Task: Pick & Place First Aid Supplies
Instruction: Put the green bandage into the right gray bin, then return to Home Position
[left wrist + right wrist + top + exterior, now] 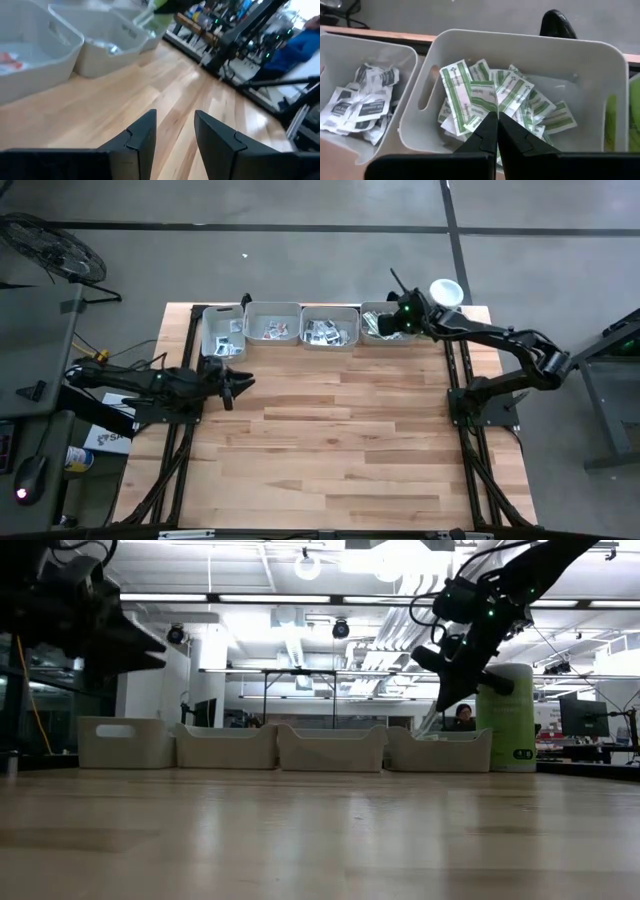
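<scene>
Closest to the right wrist camera, the right gripper [497,131] is hanging with its two dark fingers pressed together, tips hovering just over a heap of green-and-white striped sachets [492,97]; one such sachet is showing between the fingertips, so it is gripping that sachet. Those sachets are lying piled in the rightmost grey tray [378,323], which is sitting at about 1 o'clock on the table in the high view. Just beside it, toward 12 o'clock, a second tray [330,326] is holding squarish white sachets with dark marks [362,105], and two more trays [272,322] are continuing the row toward 11 o'clock, each showing small packets inside. Past the striped tray, toward 1 o'clock, a pale green tub with a white lid [446,292] is standing upright at the table's far edge. Farther out, at about 9 o'clock, the left gripper [240,383] is waiting above the bare wooden table [340,450], near the leftmost tray; its fingers [142,137] are standing parted with only open boards showing through the gap, holding nothing. Beyond the table, in the low view, a person [463,716] is sitting behind the tray row.
</scene>
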Controlling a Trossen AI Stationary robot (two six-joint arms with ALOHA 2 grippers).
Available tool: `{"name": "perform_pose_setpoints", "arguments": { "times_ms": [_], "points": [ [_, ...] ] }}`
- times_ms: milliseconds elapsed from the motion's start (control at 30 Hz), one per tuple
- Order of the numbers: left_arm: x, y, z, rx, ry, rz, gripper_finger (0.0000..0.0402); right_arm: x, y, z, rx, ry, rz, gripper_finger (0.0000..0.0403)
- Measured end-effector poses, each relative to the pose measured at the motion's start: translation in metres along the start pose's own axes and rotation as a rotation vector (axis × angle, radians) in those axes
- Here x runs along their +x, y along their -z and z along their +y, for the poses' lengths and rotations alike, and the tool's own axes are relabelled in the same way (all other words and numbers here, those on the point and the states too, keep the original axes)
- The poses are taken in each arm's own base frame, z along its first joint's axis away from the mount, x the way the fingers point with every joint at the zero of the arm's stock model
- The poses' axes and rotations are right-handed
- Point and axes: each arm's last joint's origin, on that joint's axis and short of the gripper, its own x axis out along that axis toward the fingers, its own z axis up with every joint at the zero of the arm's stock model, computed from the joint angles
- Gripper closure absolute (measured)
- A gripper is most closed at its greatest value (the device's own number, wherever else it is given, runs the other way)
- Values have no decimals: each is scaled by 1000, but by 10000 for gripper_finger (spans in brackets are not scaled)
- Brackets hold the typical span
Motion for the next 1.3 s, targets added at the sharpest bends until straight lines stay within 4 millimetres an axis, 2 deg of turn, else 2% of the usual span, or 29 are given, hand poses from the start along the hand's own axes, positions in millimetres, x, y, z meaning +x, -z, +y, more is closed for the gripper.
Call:
{"name": "perform_pose_setpoints", "arguments": {
  "times_ms": [133, 300, 400, 533, 700, 900, 1067, 1200, 1300],
  "points": [
    [3, 11, 6, 7, -13, 33, 268, 0, 1, 2, 35, 3, -4, 403],
    [4, 13, 5, 14, 31, 18, 268, -1, 1, 3, 66, -19, 0, 392],
    [3, 13, 4, 47, 78, 20, 268, -1, 0, 5, 79, -58, 5, 359],
    [2, 12, 3, 68, 115, 33, 268, -2, -3, 6, 114, -99, -2, 293],
    [1, 12, 2, 89, 148, 36, 268, -12, -6, 6, 101, -113, -34, 227],
    [1, 13, 1, 97, 181, 58, 268, -39, -11, 0, 108, -143, -78, 211],
    [1, 13, 1, 100, 187, 60, 268, -83, -4, 4, 11, -235, -137, 210],
    [1, 13, 1, 115, 189, 59, 268, -113, 10, 9, 2, -344, -278, 210],
    [1, 13, 1, 116, 195, 63, 268, -112, 35, 11, 44, -543, -379, 210]
  ]
}}
